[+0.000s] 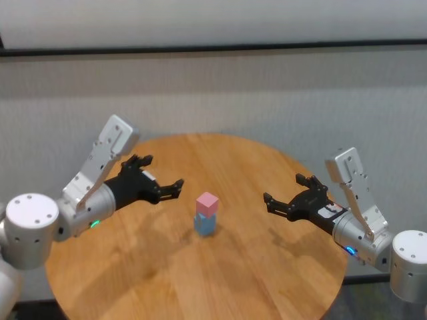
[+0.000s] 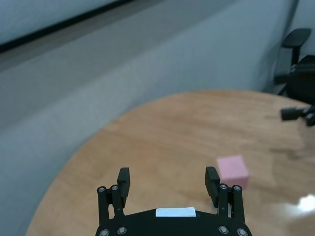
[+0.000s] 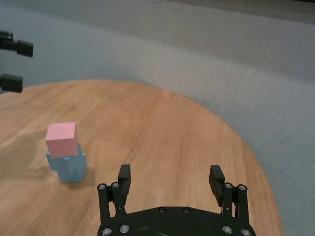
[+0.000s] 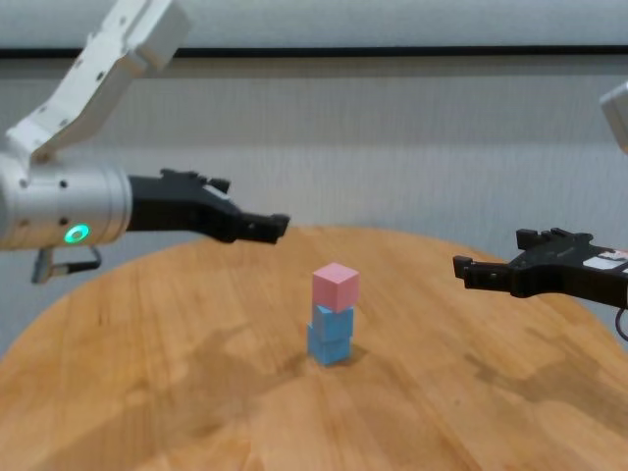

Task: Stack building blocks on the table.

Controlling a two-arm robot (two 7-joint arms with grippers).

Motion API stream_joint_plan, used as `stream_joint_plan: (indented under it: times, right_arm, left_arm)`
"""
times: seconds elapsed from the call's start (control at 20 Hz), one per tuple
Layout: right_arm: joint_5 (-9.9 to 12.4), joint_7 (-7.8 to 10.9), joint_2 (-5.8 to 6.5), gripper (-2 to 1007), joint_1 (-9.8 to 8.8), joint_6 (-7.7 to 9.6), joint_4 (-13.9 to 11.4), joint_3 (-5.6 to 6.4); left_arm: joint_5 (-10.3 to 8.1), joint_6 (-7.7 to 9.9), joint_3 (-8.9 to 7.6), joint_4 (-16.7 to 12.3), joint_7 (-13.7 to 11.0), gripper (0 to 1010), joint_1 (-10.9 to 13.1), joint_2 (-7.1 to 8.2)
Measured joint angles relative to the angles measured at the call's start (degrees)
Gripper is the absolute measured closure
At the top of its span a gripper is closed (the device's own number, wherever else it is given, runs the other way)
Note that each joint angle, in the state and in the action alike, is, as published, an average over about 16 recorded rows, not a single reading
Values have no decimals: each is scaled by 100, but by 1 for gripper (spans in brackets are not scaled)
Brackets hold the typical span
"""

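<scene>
A pale pink cube (image 1: 207,203) tops a short stack of light blue cubes (image 1: 205,224) near the middle of the round wooden table (image 1: 233,280). The chest view shows the pink cube (image 4: 336,286) on two blue cubes (image 4: 331,336), slightly askew. My left gripper (image 1: 172,189) is open and empty, hovering above the table to the left of the stack. My right gripper (image 1: 280,193) is open and empty, hovering to the right of it. Neither touches the stack. The left wrist view shows its open gripper (image 2: 168,179) with the pink cube (image 2: 232,171) beside it. The right wrist view shows its open gripper (image 3: 170,177) and the stack (image 3: 64,152).
A grey wall (image 1: 267,93) runs behind the table. A dark office chair (image 2: 295,44) stands past the table's far side in the left wrist view. Bare tabletop (image 4: 147,392) lies all around the stack.
</scene>
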Motion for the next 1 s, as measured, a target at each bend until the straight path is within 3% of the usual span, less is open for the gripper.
stream_joint_plan:
  times: [0.6,1.0]
  right_arm:
    - [0,0,0,5,0,0,0,0]
    - [0,0,0,5,0,0,0,0]
  left_arm:
    - [4,-265,-176,41,92,10,189,104]
    - [5,-219,-162,45,95,10,174,97]
